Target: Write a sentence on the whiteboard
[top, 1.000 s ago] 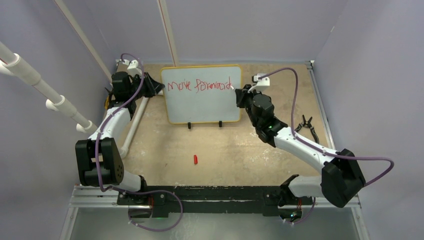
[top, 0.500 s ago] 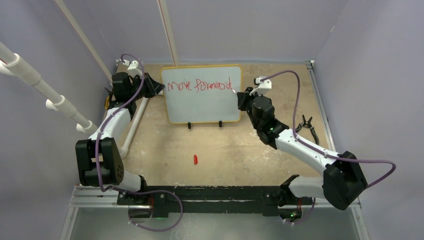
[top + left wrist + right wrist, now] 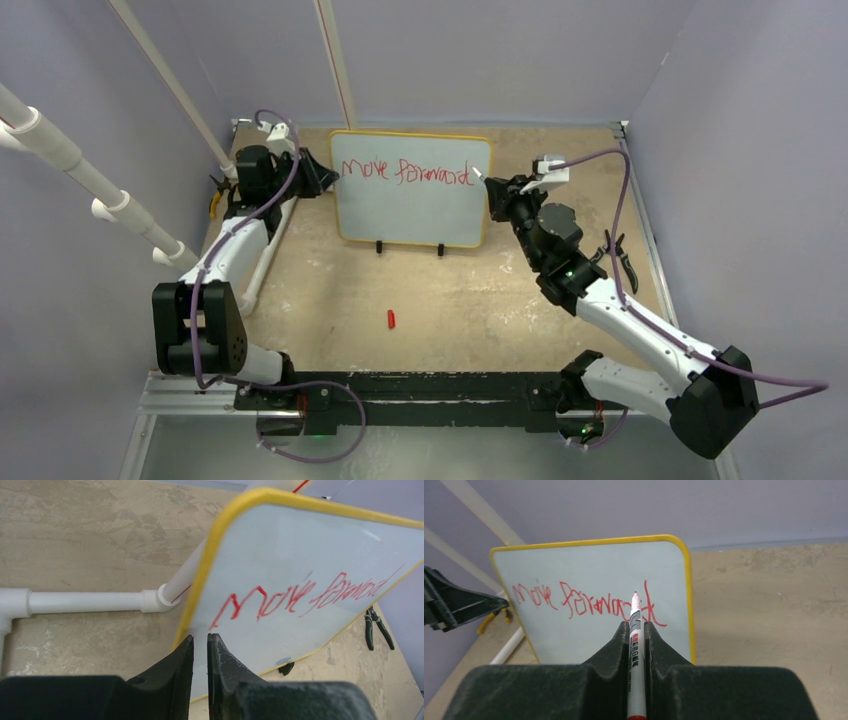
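While the sandy table (image 3: 450, 290) carries the small white yellow-framed whiteboard (image 3: 415, 215) upright at its far side, the left fingers (image 3: 175, 672) are at its left edge. The red handwritten sentence (image 3: 405, 172) ends near the right edge. The right fingers (image 3: 611, 652), closed on a thin red-tipped marker pen (image 3: 636, 642), point it far, with its tip beside the last letter. The bare board lies below and to the left.

What the views hide or crop

In the right wrist view the right hand (image 3: 636, 626) covers the lower edge of the whiteboard (image 3: 589, 570), and the marker's print is unreadable. In the left wrist view the whiteboard's right end runs off-frame. In the top view, the small red object (image 3: 391, 319) on the table (image 3: 480, 300) is too small to identify.
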You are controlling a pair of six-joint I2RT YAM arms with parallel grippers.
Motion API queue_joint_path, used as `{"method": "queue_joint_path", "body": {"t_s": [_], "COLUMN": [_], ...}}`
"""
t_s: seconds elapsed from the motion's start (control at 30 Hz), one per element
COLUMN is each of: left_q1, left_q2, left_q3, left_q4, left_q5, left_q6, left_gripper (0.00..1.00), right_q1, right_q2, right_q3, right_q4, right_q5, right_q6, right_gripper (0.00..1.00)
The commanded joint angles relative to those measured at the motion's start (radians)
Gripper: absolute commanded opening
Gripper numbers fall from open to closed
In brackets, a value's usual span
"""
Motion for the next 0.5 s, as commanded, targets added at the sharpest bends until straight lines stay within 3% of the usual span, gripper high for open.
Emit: {"method": "queue_joint_path", "body": {"t_s": [0.0, 0.13, 0.27, 0.47], "left_q1": [-0.05, -0.053, -0.056, -0.144], "left_q2": [-0.052, -0.089, -0.159, -0.32], "left_q3": [-0.022, -0.043, -0.073, -0.102], "left_q4": [-0.019, -0.046, -0.103, -0.284], "left_q5": [-0.01, -0.056, -0.145, -0.39], "left_q6": [0.008, 0.01, 0.021, 0.063], "left_gripper": [0.15, 0.22, 0.4, 0.53], "right_q1": [-0.004, -0.004, -0.004, -0.004], "right_q2": [-0.049, -0.085, -0.123, -0.154], "right_q3": [-0.021, -0.032, -0.045, -0.07], "right_q4": [0.045, 0.05, 0.061, 0.093], "right_q5": [-0.093, -0.135, -0.165, -0.2], "right_q6": [-0.054, -0.082, -0.108, -0.129], "right_gripper": [0.0, 0.0, 0.0, 0.0]}}
